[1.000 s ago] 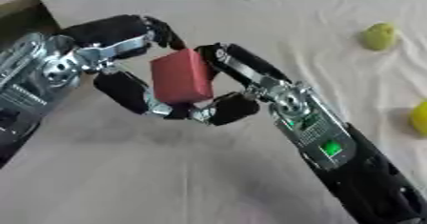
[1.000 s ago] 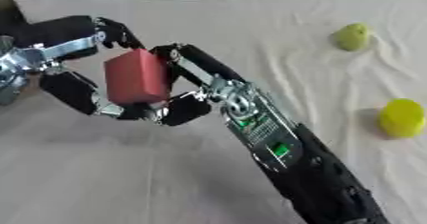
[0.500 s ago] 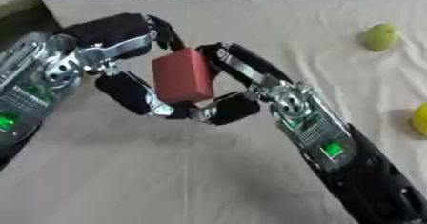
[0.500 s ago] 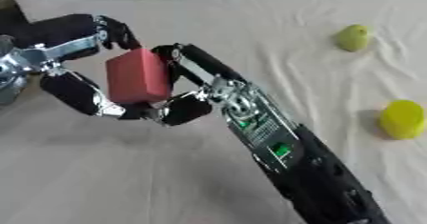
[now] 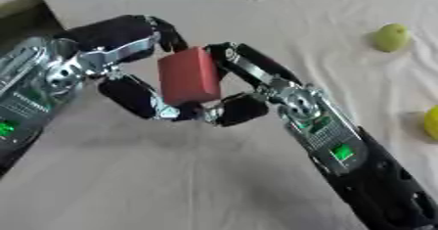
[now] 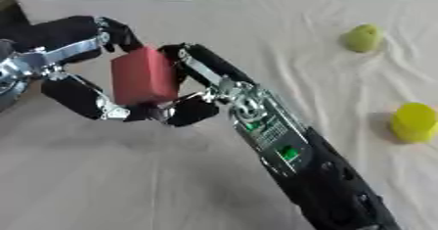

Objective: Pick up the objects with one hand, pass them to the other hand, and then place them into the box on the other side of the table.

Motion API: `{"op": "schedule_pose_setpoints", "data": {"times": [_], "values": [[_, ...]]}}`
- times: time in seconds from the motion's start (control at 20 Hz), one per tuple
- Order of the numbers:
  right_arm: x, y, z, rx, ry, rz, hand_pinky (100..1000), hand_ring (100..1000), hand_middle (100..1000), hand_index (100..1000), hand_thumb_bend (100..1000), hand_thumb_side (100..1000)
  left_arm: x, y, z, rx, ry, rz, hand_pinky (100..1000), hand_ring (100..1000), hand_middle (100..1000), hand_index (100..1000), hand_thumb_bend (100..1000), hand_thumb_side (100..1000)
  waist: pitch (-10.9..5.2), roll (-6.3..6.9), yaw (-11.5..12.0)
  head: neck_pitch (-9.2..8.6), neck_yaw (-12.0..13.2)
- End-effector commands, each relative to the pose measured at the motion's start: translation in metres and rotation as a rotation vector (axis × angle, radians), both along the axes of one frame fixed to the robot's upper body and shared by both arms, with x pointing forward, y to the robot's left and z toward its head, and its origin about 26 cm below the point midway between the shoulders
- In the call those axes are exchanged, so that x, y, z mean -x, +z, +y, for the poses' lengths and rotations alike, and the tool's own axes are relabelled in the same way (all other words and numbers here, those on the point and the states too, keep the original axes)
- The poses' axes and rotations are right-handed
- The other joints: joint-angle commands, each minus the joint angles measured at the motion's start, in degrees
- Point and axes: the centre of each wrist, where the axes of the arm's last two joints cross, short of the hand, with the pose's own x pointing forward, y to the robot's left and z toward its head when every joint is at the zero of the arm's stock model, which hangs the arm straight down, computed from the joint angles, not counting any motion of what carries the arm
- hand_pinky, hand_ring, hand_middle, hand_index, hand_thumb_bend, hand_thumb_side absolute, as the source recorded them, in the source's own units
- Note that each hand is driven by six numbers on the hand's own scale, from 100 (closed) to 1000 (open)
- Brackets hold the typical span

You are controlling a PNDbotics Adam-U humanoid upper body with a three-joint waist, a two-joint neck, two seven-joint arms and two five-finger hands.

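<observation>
A red block [image 5: 188, 77] is held above the cloth between my two hands. My left hand [image 5: 94, 57] comes in from the left; its fingers curl over the block's top and its thumb reaches under the lower left side. My right hand [image 5: 273, 89] comes up from the lower right, with fingers curled against the block's right face and thumb under its bottom edge. Both hands touch the block at once. A corner of the box [image 5: 24, 10] shows at the upper left edge, behind my left arm.
A green pear-like fruit [image 6: 362, 37] lies on the cream cloth [image 6: 256, 23] at the far right. A yellow round object [image 6: 414, 121] sits at the right edge, nearer to me. My right forearm crosses the lower right of the cloth.
</observation>
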Motion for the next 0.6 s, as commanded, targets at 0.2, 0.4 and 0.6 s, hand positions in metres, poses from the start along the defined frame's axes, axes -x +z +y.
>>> {"op": "schedule_pose_setpoints", "data": {"times": [0.2, 0.4, 0.6], "values": [[0.007, 0.012, 0.006, -0.026, 0.033, -0.040, 650, 476, 443, 561, 100, 203, 0.014, 0.016, 0.005, 0.025, -0.006, -0.031, 751, 771, 716, 782, 561, 405, -0.86, 0.11, 0.15, -0.59, 0.03], [0.007, 0.012, 0.006, -0.024, 0.033, -0.037, 649, 476, 443, 561, 100, 205, 0.018, 0.018, 0.005, 0.030, -0.012, -0.032, 749, 768, 713, 778, 546, 396, -0.80, 0.12, 0.17, -0.38, 0.01], [0.006, 0.012, 0.006, -0.023, 0.029, -0.037, 648, 475, 443, 561, 100, 204, 0.022, 0.021, 0.006, 0.033, -0.017, -0.035, 749, 769, 714, 778, 551, 387, -0.71, 0.21, 0.23, -0.25, 0.01]]}}
